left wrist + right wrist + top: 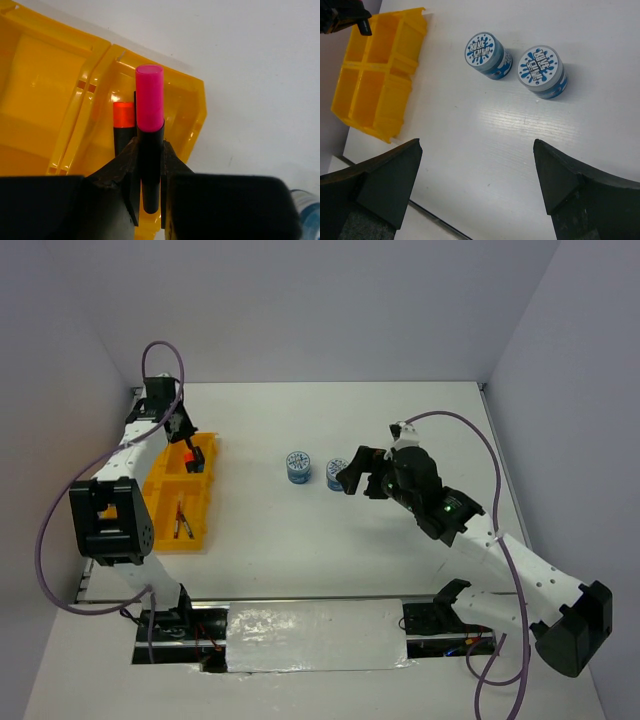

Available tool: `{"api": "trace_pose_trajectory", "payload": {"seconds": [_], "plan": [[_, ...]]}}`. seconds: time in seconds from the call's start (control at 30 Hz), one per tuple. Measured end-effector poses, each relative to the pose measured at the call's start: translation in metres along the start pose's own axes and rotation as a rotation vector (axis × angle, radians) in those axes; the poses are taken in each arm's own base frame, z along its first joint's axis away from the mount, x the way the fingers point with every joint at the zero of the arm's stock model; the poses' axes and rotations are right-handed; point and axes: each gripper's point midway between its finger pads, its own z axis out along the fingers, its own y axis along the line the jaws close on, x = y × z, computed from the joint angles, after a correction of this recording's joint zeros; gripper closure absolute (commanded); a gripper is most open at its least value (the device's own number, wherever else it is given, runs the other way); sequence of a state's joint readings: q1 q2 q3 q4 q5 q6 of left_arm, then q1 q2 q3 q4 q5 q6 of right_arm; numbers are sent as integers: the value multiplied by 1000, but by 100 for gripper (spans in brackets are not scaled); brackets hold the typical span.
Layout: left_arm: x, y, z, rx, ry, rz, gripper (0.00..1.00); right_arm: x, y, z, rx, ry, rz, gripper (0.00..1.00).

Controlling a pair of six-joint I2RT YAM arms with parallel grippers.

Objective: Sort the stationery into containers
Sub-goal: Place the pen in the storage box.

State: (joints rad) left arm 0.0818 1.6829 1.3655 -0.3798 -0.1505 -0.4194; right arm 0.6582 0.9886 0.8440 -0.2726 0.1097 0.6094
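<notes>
My left gripper (148, 145) is shut on the pink highlighter (149, 100) and holds it over the far right compartment of the yellow tray (45, 65). An orange highlighter (123, 122) lies in that compartment beneath it. In the top view the left gripper (185, 445) hangs over the tray (160, 502), with red and blue pens (179, 520) in the near right compartment. Two blue-white tubs (298, 466) (336, 473) stand mid-table. My right gripper (352, 477) is open and empty, close to the right tub; the tubs also show in the right wrist view (487, 55) (542, 71). No tape ring shows.
The tray sits at the table's left side near the wall and also shows in the right wrist view (375, 80). A shiny plastic-covered panel (315, 635) lies at the near edge between the arm bases. White walls close the table on three sides.
</notes>
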Motion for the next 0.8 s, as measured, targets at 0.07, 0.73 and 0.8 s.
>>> {"api": "trace_pose_trajectory", "payload": {"seconds": [0.07, 0.73, 0.8], "plan": [[8, 6, 11, -27, 37, 5, 72, 0, -1, 0, -2, 3, -13, 0], [-16, -113, -92, 249, -143, 128, 1, -18, 1, -26, -42, -64, -43, 0], [-3, -177, -119, 394, -165, 202, 1, -19, 2, -34, -51, -75, -41, 0]]}}
